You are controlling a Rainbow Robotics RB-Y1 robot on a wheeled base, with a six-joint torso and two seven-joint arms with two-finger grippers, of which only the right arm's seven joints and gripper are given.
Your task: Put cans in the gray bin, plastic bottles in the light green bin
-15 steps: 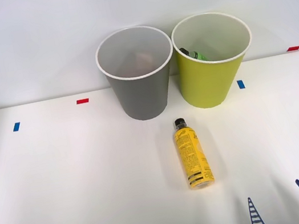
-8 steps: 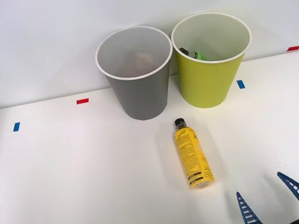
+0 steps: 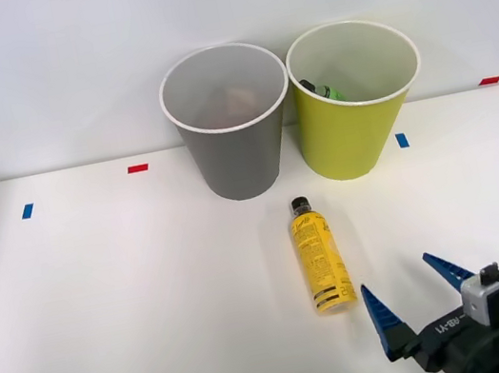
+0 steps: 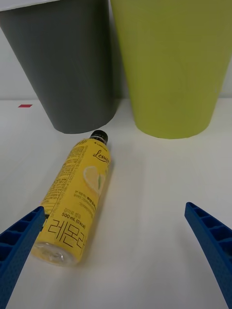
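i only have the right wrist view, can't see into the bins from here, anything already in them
Observer: The light green bin already holds something green with a dark top, leaning against its inner wall.
Operator: and the gray one
Observer: The gray bin has something pale reddish at its bottom; I cannot tell what.
Operator: where's my gripper relative to the bottle
Observer: From the front view, the right gripper is open, just right of the base of the yellow bottle, not touching. The bottle lies flat, cap toward the bins.
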